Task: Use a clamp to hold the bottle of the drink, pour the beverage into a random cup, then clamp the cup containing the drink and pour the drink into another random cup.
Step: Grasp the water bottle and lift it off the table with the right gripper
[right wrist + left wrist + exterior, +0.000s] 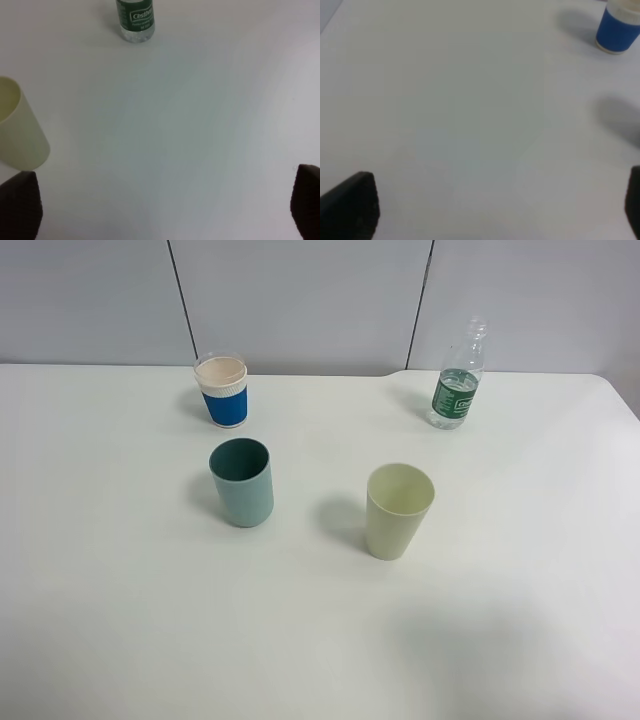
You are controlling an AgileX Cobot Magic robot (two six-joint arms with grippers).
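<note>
**Zero steps complete: bottle (457,380) not yet gripped**

Bottle stands upright near the far right corner of the surface (520,570), cap up, long axis vertical. Blue cup (223,390), teal cup (242,482) and cream cup (398,510) stand upright, apparently dry. Left gripper (492,210) and right gripper (164,210) both spread wide, holding nothing. Grasp and both pours remain.
</note>
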